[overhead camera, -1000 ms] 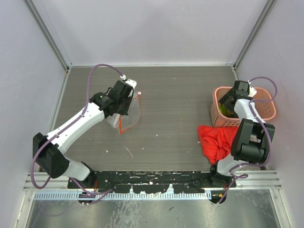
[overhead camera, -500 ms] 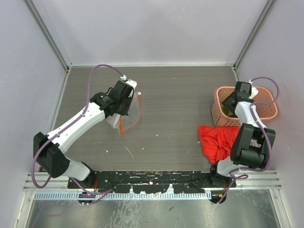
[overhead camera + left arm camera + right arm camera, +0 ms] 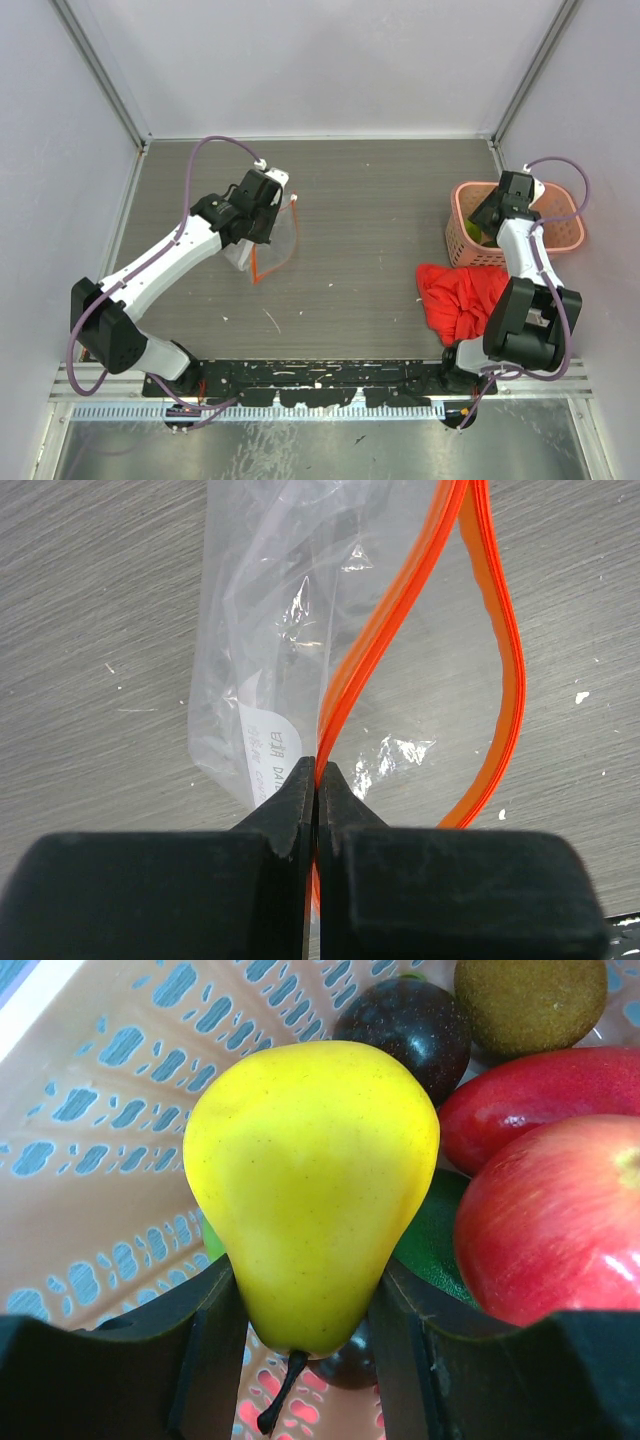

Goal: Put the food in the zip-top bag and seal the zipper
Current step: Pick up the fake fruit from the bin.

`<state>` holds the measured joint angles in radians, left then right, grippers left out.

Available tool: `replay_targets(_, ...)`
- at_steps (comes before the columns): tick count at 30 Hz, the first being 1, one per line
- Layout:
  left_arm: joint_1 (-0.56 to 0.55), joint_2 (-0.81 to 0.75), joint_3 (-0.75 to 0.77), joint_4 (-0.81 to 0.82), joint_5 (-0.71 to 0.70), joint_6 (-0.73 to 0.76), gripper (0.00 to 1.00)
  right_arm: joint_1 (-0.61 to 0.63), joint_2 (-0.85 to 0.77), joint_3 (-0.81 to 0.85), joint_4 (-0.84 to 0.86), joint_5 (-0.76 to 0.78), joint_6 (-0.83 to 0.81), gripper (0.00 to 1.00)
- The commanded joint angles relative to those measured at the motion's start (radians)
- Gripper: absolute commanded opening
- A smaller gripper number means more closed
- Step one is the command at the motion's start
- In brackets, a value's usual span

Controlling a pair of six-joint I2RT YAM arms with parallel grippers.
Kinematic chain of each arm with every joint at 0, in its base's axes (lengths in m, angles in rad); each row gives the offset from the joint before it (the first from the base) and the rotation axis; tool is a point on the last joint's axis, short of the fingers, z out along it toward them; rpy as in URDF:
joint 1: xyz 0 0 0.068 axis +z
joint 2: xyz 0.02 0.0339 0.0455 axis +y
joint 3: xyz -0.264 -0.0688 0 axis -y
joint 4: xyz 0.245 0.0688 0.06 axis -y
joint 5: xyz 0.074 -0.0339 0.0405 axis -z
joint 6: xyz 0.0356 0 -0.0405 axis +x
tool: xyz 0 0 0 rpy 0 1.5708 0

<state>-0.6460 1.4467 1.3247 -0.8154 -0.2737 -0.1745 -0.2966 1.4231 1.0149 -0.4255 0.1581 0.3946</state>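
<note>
The clear zip-top bag (image 3: 268,243) (image 3: 270,650) lies at the table's left middle. Its red-orange zipper (image 3: 400,650) gapes open. My left gripper (image 3: 270,222) (image 3: 318,780) is shut on one lip of that zipper. Food fills the pink basket (image 3: 560,230) at the right: a yellow pear (image 3: 310,1180), a red apple (image 3: 560,1220), another red fruit (image 3: 540,1090), a dark plum (image 3: 415,1025), a brown kiwi (image 3: 530,1000) and something green (image 3: 435,1235). My right gripper (image 3: 488,220) (image 3: 305,1310) is down in the basket, shut on the pear's narrow stem end.
A crumpled red cloth (image 3: 455,300) lies in front of the basket, near the right arm's base. Metal frame posts (image 3: 100,70) and pale walls close in the table at left, right and back.
The right gripper's jaws have closed onto the yellow pear, and its wrist has shifted a little over the basket. The left arm and the bag have not moved.
</note>
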Motion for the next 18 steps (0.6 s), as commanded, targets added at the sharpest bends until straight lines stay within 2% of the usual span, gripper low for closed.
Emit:
replay_targets(1,0.006,-0.01,0.016,0.002,0.011,-0.013,0.0,-0.003,-0.097,0.023,0.0,-0.025,-0.05,0.15)
replay_targets(18,0.006,-0.008,0.033,0.005,0.051,-0.001,0.0,-0.002,-0.32,0.032,-0.064,-0.153,-0.086,0.08)
